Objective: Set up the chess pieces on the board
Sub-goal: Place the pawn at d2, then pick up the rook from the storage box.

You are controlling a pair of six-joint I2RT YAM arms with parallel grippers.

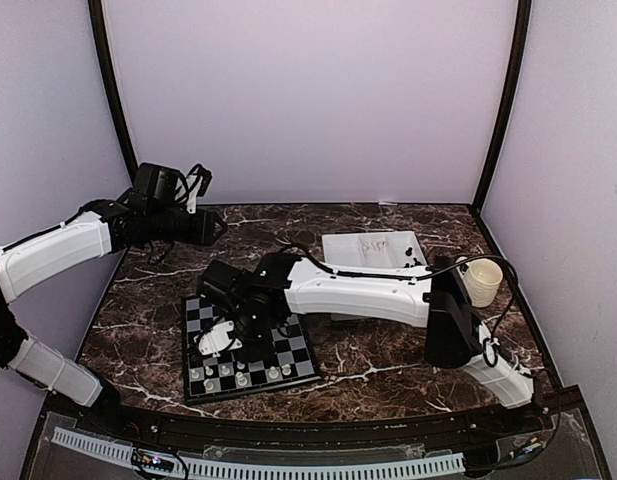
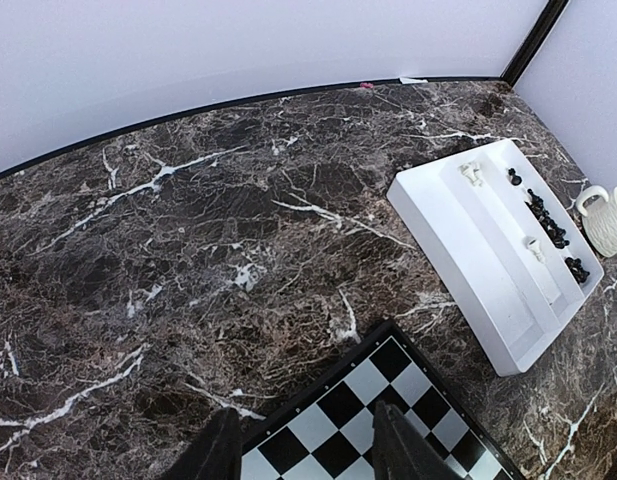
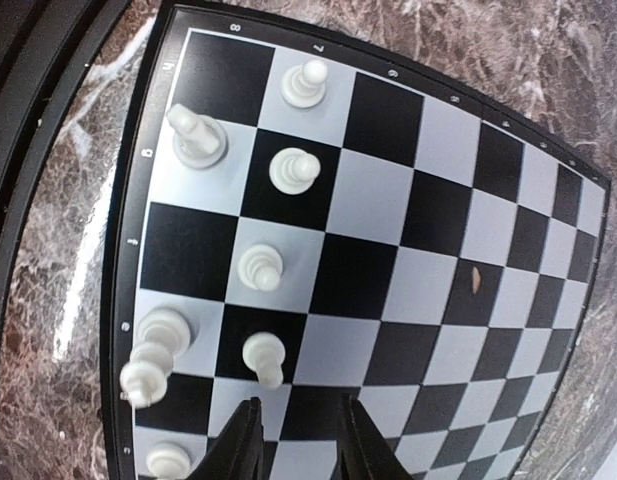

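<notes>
Right claw (image 3: 298,410), spread and empty, hovered over the board (image 3: 388,200) at the table's (image 1: 388,350) 7 o'clock. A handful of white chess pieces (image 3: 293,170) stood along its 6 o'clock edge. Black pieces (image 2: 548,222) lay unplaced in the tray (image 2: 458,240) at 2 o'clock, so the setup looked under half done. Left claw (image 2: 306,415) hung spread, empty.

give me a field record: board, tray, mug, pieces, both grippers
board: flat, most visible squares bare
tray: white, two compartments, beside the board
mug: cream, ribbed, beside the tray
white pieces: several standing on rows along one board edge; a few in the tray
black pieces: clustered in the tray, on the mug's side
right gripper: open, empty, low over the board, a white piece just ahead
left gripper: open, empty, raised beyond the board's far corner
</notes>
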